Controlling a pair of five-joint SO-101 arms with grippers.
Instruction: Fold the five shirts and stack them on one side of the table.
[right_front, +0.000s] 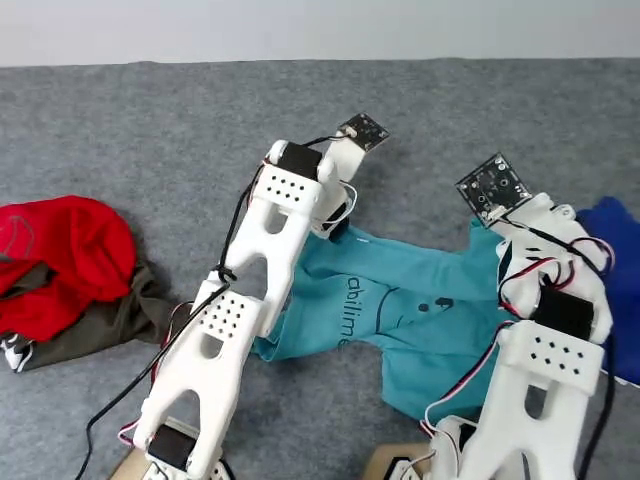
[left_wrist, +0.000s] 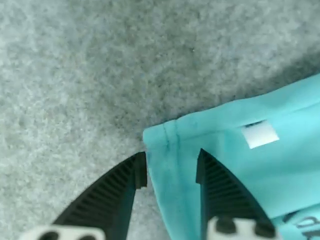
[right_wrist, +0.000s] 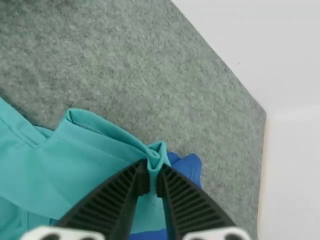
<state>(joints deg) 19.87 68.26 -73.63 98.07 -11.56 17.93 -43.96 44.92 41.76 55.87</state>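
A teal shirt (right_front: 420, 310) lies rumpled in the middle of the grey felt table. My left gripper (left_wrist: 171, 167) is open, its black fingers straddling one hemmed corner of the teal shirt (left_wrist: 240, 160) with a white label beside it. My right gripper (right_wrist: 149, 182) is shut on a pinched fold of the teal shirt (right_wrist: 90, 160), held slightly up. A blue shirt (right_front: 615, 270) lies at the right edge, and its blue cloth (right_wrist: 185, 167) peeks out behind the held fold. A red shirt (right_front: 65, 260) sits on an olive shirt (right_front: 130, 315) at the left.
Bare grey felt (right_front: 200, 120) stretches across the far half of the table. The table's far edge (right_wrist: 225, 70) meets a white wall close beyond my right gripper. Cables trail along the left arm (right_front: 250, 290).
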